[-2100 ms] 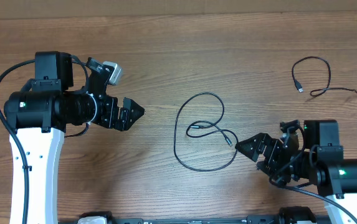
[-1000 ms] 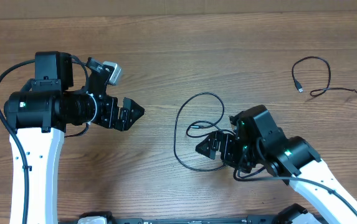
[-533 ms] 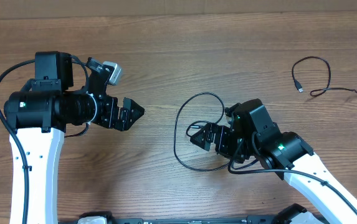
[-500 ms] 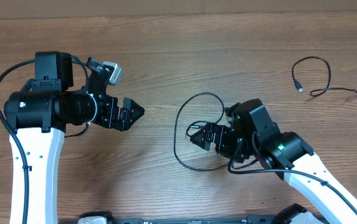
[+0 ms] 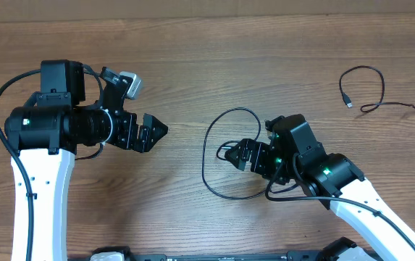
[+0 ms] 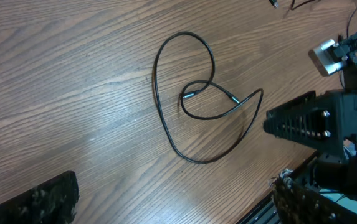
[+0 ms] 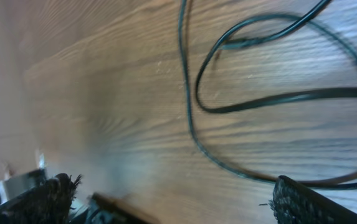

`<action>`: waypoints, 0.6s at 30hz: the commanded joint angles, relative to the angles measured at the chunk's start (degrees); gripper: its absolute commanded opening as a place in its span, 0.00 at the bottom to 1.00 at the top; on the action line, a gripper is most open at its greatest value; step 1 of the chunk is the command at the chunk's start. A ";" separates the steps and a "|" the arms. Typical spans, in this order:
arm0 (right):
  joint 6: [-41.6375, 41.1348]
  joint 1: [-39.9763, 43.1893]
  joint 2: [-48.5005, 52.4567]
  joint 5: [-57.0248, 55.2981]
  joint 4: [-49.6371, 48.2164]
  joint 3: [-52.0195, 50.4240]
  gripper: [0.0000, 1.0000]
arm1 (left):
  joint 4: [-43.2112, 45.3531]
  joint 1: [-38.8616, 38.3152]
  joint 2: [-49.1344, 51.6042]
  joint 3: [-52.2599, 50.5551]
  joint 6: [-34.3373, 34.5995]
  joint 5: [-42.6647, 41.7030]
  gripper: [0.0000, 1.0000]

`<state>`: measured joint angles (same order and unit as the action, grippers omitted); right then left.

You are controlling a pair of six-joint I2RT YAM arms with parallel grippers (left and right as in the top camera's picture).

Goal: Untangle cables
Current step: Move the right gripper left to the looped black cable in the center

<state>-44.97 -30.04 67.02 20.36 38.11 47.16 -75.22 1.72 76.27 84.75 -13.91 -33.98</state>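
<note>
Overhead view: the right gripper (image 5: 235, 155) is sitting over the looped cable (image 5: 204, 163), just where the cord crosses itself, near its two plug ends. Its jaws are standing wide apart and gripping nothing. This placement is judged deliberate, since the crossing is the one spot where a pull would open the loop. The left gripper (image 5: 155, 133) is waiting well off, facing the right gripper's tips, with the bare table (image 5: 207, 58) lying between it and the loop. Its jaws are also standing apart and empty, and it is judged to be keeping out of the way. The second cable (image 5: 382, 85) is lying far behind the right gripper, beyond its wrist, and is touching neither the loop nor either tool.

Left wrist view: the left gripper's pads (image 6: 41, 198) are showing at the lower corners, spread wide, with nothing between them. The looped cable is lying flat ahead of them, out of reach. Its inner coil is crossing the outer run, and the right gripper is reaching in from the far side.

Right wrist view: the right gripper's pads are framing the picture, fully spread. The cable's strands are running across the wood just ahead of and between them. The picture is blurring, but neither pad is touching the cord. No grasp is being made yet, and the closing is judged to be the next step.
</note>
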 commanded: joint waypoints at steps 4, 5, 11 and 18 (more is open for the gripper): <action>5.66 -0.15 -0.13 -10.84 0.33 -0.09 1.00 | 0.11 0.17 -0.63 0.85 -1.09 -0.02 1.00; 6.84 -0.15 -0.13 -11.65 0.52 -0.09 1.00 | 0.11 0.17 -0.63 0.85 -1.09 -0.02 0.99; 9.53 -0.17 0.72 -13.29 0.02 -0.09 1.00 | 0.11 0.17 -0.63 0.85 -1.09 -0.02 1.00; 19.04 -0.17 5.70 -18.78 -0.55 -0.09 1.00 | 0.11 0.17 -0.63 0.85 -1.09 -0.02 1.00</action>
<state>-31.59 -30.04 71.00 6.11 37.91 47.16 -75.22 1.72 76.27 84.75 -13.91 -33.98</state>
